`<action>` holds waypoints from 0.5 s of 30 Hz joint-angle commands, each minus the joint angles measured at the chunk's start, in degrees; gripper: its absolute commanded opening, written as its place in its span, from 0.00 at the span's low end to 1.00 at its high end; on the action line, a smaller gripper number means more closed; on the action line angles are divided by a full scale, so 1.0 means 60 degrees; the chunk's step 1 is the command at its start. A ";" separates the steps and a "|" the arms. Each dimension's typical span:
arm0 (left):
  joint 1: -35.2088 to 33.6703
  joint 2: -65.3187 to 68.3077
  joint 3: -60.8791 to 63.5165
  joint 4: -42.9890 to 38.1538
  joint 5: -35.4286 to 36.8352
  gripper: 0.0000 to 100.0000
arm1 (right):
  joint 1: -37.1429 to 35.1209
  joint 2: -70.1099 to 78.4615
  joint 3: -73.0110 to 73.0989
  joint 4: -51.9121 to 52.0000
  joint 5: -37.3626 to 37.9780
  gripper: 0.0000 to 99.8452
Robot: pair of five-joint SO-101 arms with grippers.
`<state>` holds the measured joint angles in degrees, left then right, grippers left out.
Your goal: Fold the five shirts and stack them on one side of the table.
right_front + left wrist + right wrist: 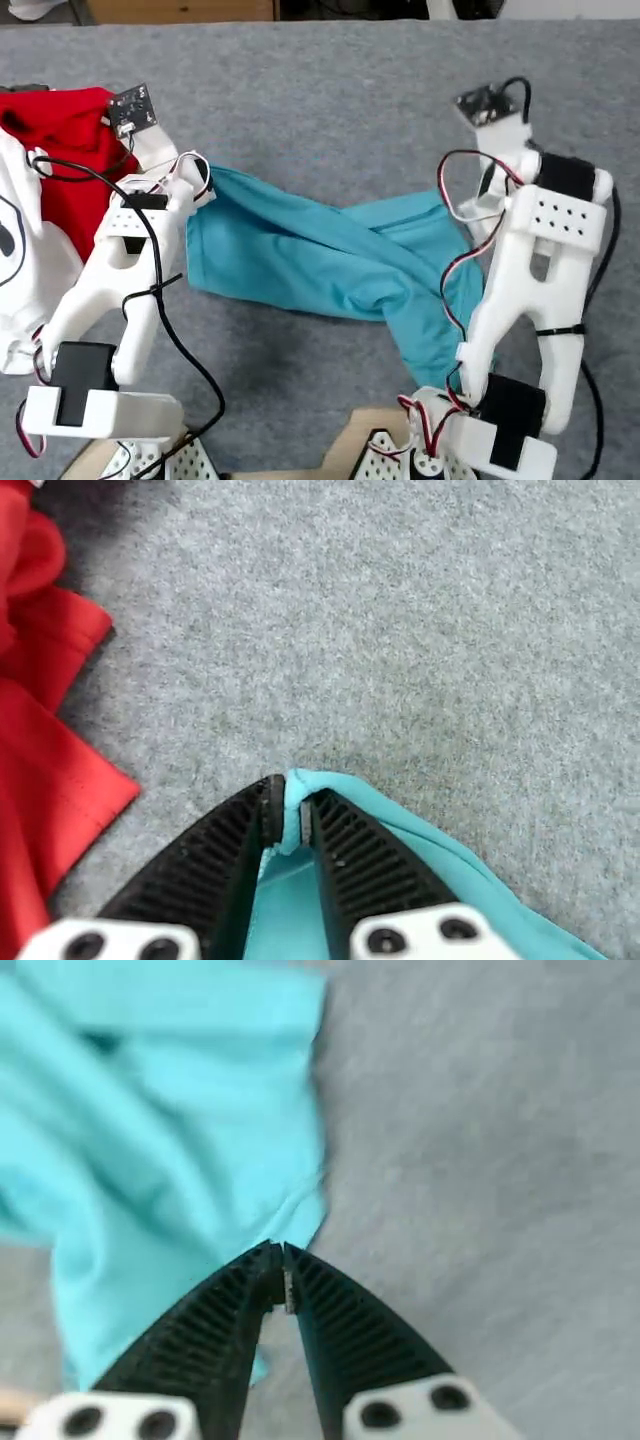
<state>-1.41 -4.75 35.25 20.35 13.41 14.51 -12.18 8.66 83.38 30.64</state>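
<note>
Teal shirt (330, 255) pinched at one end by the left gripper.

Three shirts on the grey table cover (330, 90): one teal shirt, one red shirt (70, 150), one white shirt (25, 270). Teal shirt in the middle of the table, pulled long and a bit bunched up, lying flat on the cover between the two arms. Left gripper (288, 805) squeezed tight on a small fold of the teal edge, near the red shirt's corner but not touching it. Right gripper (278, 1265) closed all the way above the teal hem at the other end, black fingers together with no cloth between. Red shirt and white shirt heaped side by side and touching, at the table's edge on the left arm's side, not folded.
</note>
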 commanded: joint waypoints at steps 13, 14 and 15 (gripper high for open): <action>0.0029 -0.0095 -0.0073 -0.0176 -0.0059 0.02 | -0.0300 0.8359 -0.7978 0.0571 0.4029 0.14; 0.0044 -0.0081 -0.0059 -0.0176 -0.0059 0.02 | -0.0271 0.8828 -0.8681 0.0821 0.4689 0.14; 0.0059 -0.0081 -0.0059 -0.0176 -0.0059 0.02 | -0.0183 0.9253 -0.9414 0.1026 0.5260 0.14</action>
<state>-1.41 -4.75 35.25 20.35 13.41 13.98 36.97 -33.27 85.85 51.38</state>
